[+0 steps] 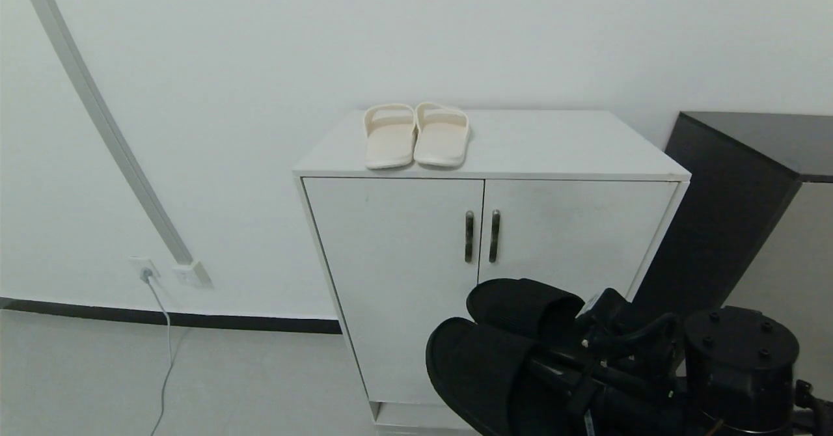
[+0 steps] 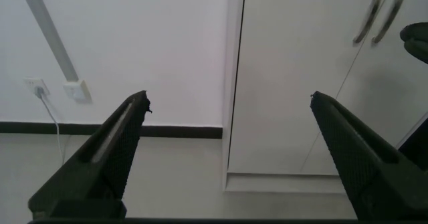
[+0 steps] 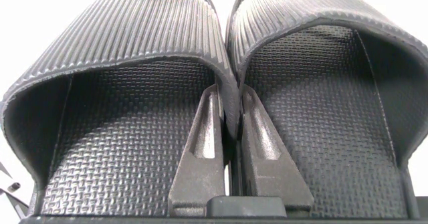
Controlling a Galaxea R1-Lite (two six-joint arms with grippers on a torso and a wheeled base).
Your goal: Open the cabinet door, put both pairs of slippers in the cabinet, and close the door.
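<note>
**Doors shut; black pair in right hand, cream pair on cabinet top**

Far left: grey trunking (image 1: 97,117) is running diagonally down the wall (image 1: 228,65) to a socket (image 1: 144,270), and a cable (image 1: 166,345) is hanging from it to the floor (image 1: 260,384).

Left hand (image 2: 229,97) is sitting low and facing the cabinet's left front corner. Its fingers (image 2: 120,144) are spread wide and gripping nothing.

White cabinet (image 1: 553,143) is standing against the wall. Both doors (image 1: 390,273) are sitting closed, with two dark vertical handles (image 1: 469,236) meeting at the centre seam.

Cream slippers (image 1: 416,135) are lying on the cabinet top, left of centre. They are side by side and touching, with straps toward the wall and heels near the front edge. They are looking smooth, with a wide single strap each.

Black slippers (image 1: 494,351) are hanging in the air in front of the right door, below the handles, toes pointing left. Straps are ribbed and footbeds have a diamond texture.

Right hand (image 3: 231,93) is holding the black pair. Its fingers (image 3: 200,164) are reaching inside, one per slipper, and pinching the two adjoining strap walls together, so the gap is narrow.

Far right: a dark unit (image 1: 735,195) is standing just beside the cabinet.
</note>
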